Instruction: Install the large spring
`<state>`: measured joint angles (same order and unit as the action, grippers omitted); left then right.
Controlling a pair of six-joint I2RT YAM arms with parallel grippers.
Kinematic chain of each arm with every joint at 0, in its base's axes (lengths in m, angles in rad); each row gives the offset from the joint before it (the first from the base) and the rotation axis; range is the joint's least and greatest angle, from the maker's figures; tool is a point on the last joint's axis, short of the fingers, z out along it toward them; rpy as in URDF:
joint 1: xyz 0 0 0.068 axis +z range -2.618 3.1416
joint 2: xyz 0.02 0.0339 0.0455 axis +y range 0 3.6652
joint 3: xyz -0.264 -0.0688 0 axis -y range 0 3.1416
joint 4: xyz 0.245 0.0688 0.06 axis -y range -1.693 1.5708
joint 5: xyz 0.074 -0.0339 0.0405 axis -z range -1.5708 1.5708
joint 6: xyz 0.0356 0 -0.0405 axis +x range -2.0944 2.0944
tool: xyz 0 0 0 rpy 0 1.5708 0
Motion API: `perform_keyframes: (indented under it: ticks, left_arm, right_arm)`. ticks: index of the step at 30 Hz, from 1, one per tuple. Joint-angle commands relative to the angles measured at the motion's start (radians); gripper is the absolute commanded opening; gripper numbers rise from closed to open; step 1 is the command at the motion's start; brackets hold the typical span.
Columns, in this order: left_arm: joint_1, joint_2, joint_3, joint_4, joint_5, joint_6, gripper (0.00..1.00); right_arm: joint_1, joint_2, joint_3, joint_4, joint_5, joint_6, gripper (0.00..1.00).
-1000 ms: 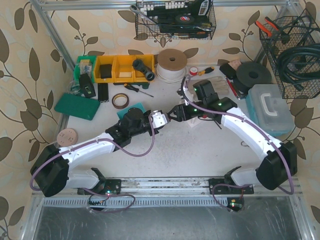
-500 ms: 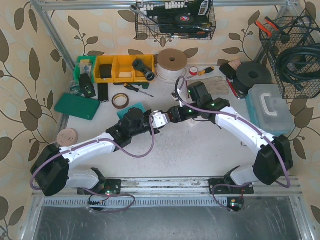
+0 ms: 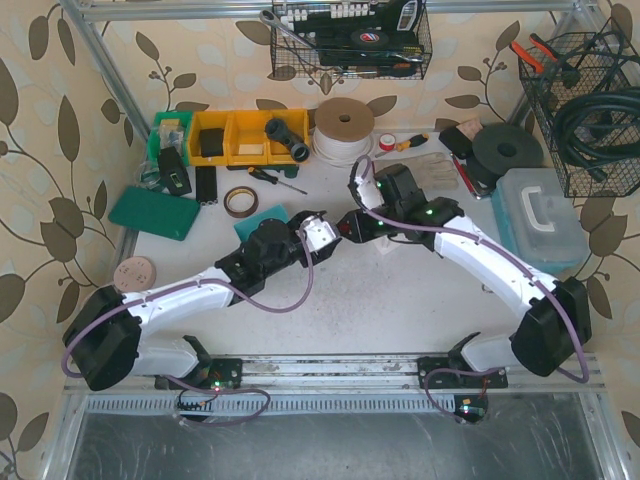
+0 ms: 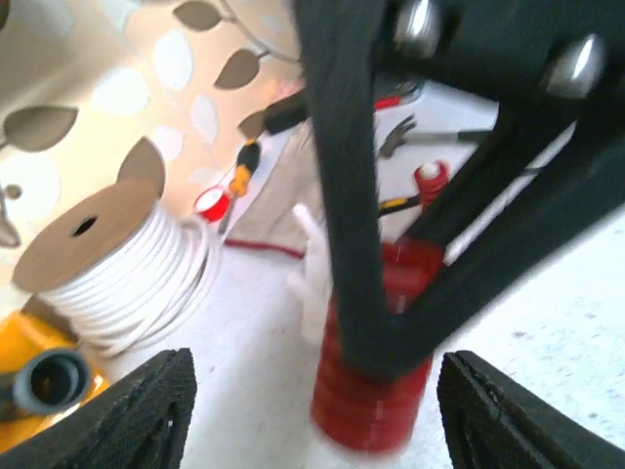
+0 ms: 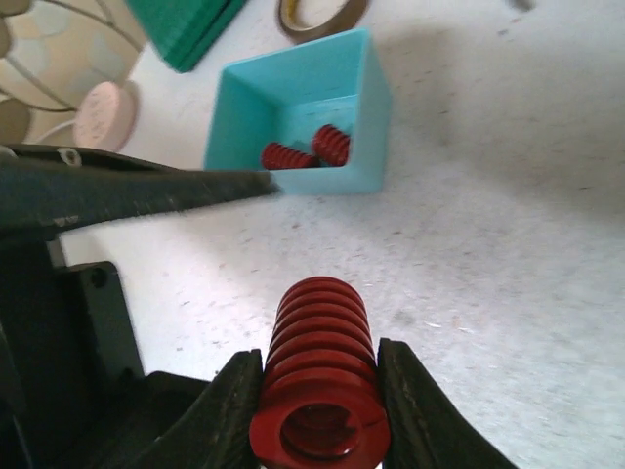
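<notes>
The right pincer (image 5: 320,360) is clamped on the spring (image 5: 317,322), whose long axis runs out along the fingers toward the box (image 5: 376,107). The left pincer (image 4: 312,415), fingers apart, faces the spring closely. Blur hides any contact.

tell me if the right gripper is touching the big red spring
Touching. The right wrist view shows the large spring squeezed between the two fingers of the right gripper, both pressed against its coils.
</notes>
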<state>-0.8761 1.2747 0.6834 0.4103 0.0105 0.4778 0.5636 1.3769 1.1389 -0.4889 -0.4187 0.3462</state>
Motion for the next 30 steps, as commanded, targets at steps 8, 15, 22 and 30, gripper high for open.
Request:
perform_keyframes:
  ticks: [8, 15, 22, 30]
  left_arm:
    - [0.135, -0.082, -0.003, -0.253, -0.228, -0.416, 0.80]
    - [0.170, -0.131, -0.019, -0.395, -0.321, -0.430, 0.81]
    - [0.169, -0.148, -0.116, -0.284, -0.297, -0.366, 0.83]
    - [0.169, -0.207, -0.161, -0.228, -0.265, -0.352, 0.83]
  right_arm:
    - [-0.039, 0.183, 0.320, -0.263, 0.585, -0.214, 0.00]
    - [-0.126, 0.390, 0.511, -0.353, 0.722, -0.291, 0.00]
    - [-0.217, 0.519, 0.620, -0.391, 0.652, -0.311, 0.00]
    - [-0.248, 0.615, 0.703, -0.422, 0.601, -0.314, 0.00]
